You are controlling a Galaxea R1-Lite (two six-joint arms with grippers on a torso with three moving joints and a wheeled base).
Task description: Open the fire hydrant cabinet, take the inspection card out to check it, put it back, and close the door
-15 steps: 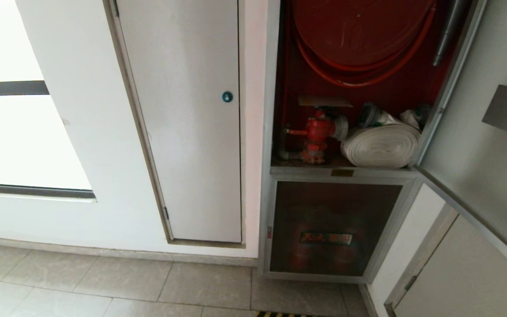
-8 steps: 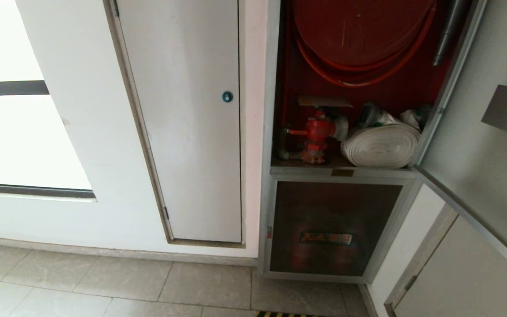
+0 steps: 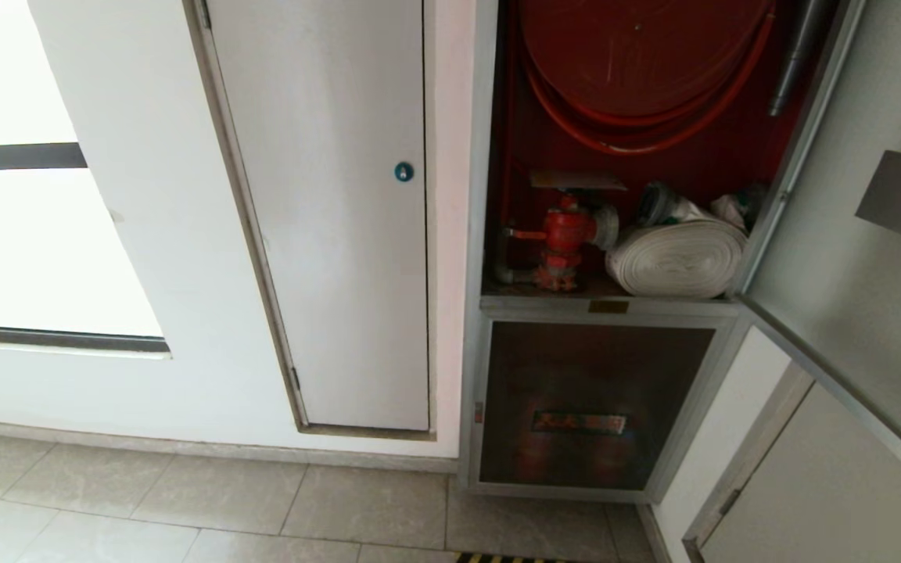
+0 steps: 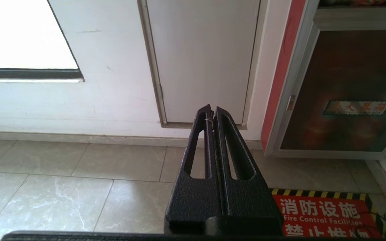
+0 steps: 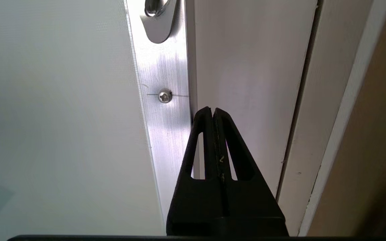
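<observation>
One fire hydrant cabinet (image 3: 615, 305) stands with its door (image 3: 849, 258) swung wide to the right: one red reel, one red valve (image 3: 564, 234), one white rolled hose (image 3: 677, 258) inside. The floor sign (image 4: 323, 214) reads "Fire Control Facilities". Right gripper (image 5: 212, 110), jaws pressed together and empty, sits by the door's frame edge; left gripper (image 4: 212, 108) likewise closed, low over tiles

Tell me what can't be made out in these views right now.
- inspection card: flat on the red valve, writing unreadable.
- door: open, cut off by the head view's right edge.
- hose reel: top cut off by the head view.
- right gripper: beside the door's frame; contact unclear.
- lower panel label: too blurred to read.
</observation>
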